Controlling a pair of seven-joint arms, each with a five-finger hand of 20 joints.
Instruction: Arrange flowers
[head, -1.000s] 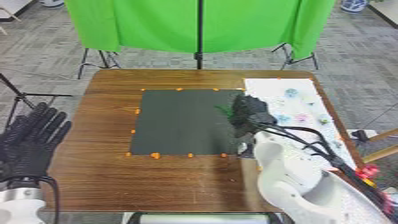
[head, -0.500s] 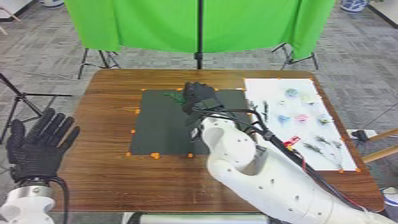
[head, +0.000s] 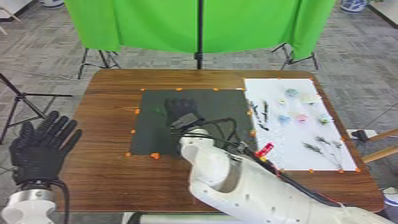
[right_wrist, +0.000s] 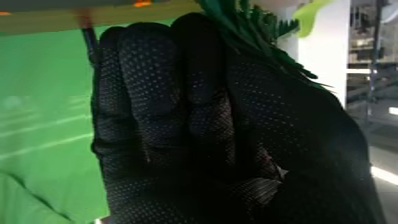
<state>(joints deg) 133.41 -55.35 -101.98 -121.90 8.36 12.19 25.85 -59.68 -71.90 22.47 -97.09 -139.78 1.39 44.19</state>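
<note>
Over the dark square mat (head: 204, 142), my right hand (head: 183, 114) is above its left-centre part. A green leafy sprig (head: 158, 108) shows faintly beside its fingers. In the right wrist view, the green sprig (right_wrist: 258, 35) sticks out by the thumb of my right hand (right_wrist: 182, 135), which pinches it against the fingers; its stem is hidden. My left hand (head: 40, 152) is at the table's left edge, fingers straight and empty. On the white sheet lie a pink flower (head: 301, 118), blue flowers (head: 283, 119) and pale ones (head: 308, 99).
Dark stems (head: 258, 114) lie along the left part of the white sheet (head: 280, 137), with thin grey-green sprigs (head: 325, 150) nearer its front. Orange markers (head: 155, 155) edge the mat on the brown table (head: 98, 175). A green cloth (head: 249, 25) hangs behind.
My right hand has moved left from the sheet's edge across the mat with the green sprig, then closer to the front. My left hand has shifted slightly.
</note>
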